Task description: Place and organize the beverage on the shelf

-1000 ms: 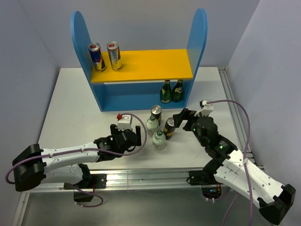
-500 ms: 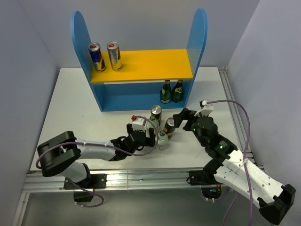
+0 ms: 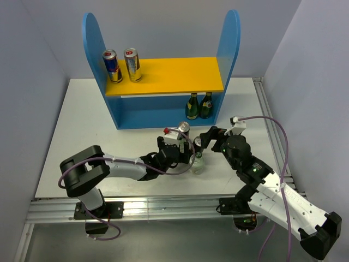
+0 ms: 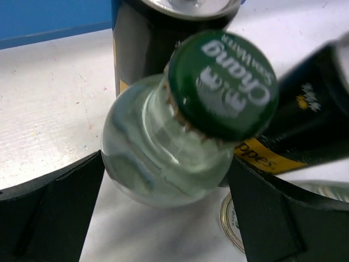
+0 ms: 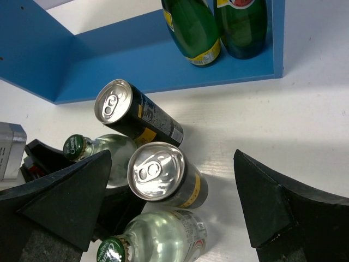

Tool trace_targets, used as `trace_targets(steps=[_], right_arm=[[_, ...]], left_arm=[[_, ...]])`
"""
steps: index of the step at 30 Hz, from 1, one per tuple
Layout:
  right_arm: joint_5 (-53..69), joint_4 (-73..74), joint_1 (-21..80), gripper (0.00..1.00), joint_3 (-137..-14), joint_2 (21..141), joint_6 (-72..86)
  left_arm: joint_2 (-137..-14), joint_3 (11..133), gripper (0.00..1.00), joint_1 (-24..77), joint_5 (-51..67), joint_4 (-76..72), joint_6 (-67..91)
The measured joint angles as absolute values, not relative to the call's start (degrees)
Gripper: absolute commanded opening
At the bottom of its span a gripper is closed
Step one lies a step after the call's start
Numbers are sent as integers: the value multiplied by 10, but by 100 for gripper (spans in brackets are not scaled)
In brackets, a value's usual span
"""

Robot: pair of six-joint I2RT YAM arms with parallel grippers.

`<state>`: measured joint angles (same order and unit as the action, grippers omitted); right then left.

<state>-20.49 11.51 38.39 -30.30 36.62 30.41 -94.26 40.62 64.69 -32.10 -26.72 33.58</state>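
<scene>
Left pincer has reached forward — wide open, empty, straddling the upright bottle; right pincer, open too, is farther off.

My top camera looks down from high behind the rig over the whole table toward the shelf. My left wrist camera sits nearly against one clear bottle; my right wrist camera, farther back, faces the shelf and shares that bottle.

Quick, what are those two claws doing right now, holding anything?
Left gripper: open, straddling the green-capped clear bottle, not gripping it.
Right gripper: open, empty, above a black-and-gold can.
</scene>
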Motion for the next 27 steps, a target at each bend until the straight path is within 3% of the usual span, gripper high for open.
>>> trace_targets(steps=[3, 9, 12, 13, 16, 17, 27], right_arm=[[-205, 115, 384, 100, -303, 366, 304], [-205, 113, 384, 100, -303, 366, 304], [-205, 111, 384, 100, -303, 366, 304], [-205, 111, 384, 100, -303, 366, 304], [-205, 111, 384, 100, -303, 366, 304], [-204, 111, 384, 100, -303, 366, 304], [-203, 108, 384, 100, -303, 368, 304]], left_arm=[[-953, 415, 99, 642, -330, -270, 334], [-974, 422, 75, 628, -345, -291, 325], [-976, 422, 56, 623, -350, -297, 320], [-976, 422, 39, 620, -352, -298, 317], [-978, 423, 5, 612, -355, -302, 317], [-978, 423, 1, 611, -355, -301, 317], [-920, 401, 0, 609, -390, -211, 321]])
